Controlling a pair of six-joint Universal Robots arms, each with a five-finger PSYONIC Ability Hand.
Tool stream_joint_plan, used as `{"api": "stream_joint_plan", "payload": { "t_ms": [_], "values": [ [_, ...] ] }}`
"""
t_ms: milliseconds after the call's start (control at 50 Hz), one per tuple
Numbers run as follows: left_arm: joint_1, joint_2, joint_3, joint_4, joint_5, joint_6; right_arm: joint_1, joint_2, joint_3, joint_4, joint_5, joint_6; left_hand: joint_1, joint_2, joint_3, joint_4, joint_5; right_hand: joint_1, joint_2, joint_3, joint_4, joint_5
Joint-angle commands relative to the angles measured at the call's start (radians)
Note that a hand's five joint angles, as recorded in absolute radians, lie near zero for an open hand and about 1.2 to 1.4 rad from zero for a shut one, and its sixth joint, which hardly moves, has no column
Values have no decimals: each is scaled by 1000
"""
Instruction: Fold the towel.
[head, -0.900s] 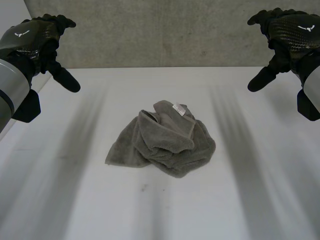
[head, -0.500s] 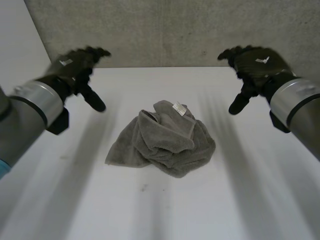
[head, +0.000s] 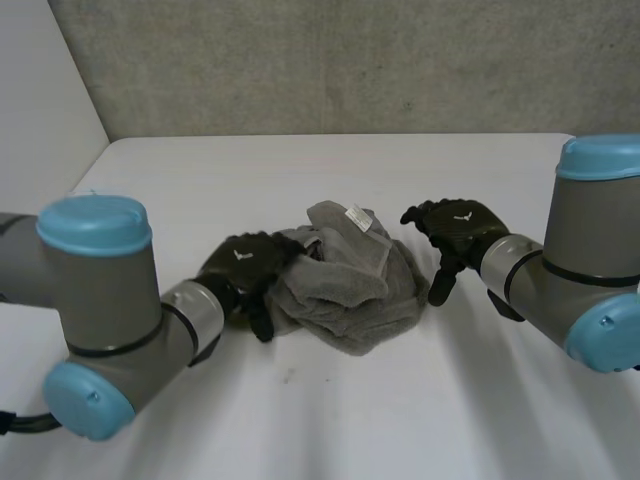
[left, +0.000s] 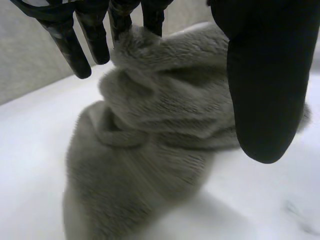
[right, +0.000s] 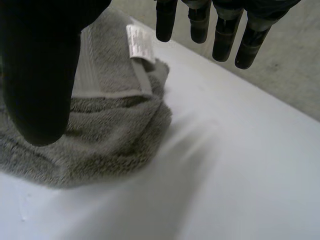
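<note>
A grey towel lies crumpled in a heap at the middle of the white table, a white label showing on its far side. My left hand is low at the heap's left edge, open, with its fingertips at a raised fold of the towel and the thumb spread wide over it. My right hand hovers open just right of the heap. Its fingers are straight beyond the label, and the thumb hangs just right of the towel.
A rough grey wall runs behind the table's far edge. Bare white tabletop lies in front of the towel and to both sides. My two arms reach in low over the near table.
Both hands have come down from high at the far corners and moved inward to the towel. The left now touches its left edge; the right is beside its right edge. The towel has not shifted.
</note>
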Motion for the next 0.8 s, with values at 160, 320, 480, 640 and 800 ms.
{"api": "stream_joint_plan", "payload": {
  "t_ms": [160, 320, 480, 640, 800],
  "values": [
    [-20, 181, -245, -81, -138, 25, 0, 4, -5, 3, -5, -3, 561, 561, 561, 562, 571, -6, 6, 8, 0, -60],
    [-28, 337, -379, -129, -141, 81, 1, 0, -2, 5, -6, -3, 537, 537, 538, 539, 548, -6, 6, 8, 0, -60],
    [-26, 417, -348, -72, -135, 79, 14, -5, 2, -5, -8, -4, 168, 168, 168, 169, 178, -6, 6, 8, 0, -60],
    [-31, 373, -276, 58, -135, 77, 49, -5, 22, -48, -35, -40, 65, 64, 65, 66, 75, 57, 69, 71, 63, 3],
    [-31, 252, -261, 92, -126, 81, 121, -35, 117, -117, -84, -125, 62, 62, 62, 63, 72, 119, 131, 132, 125, 65]
  ]
}}
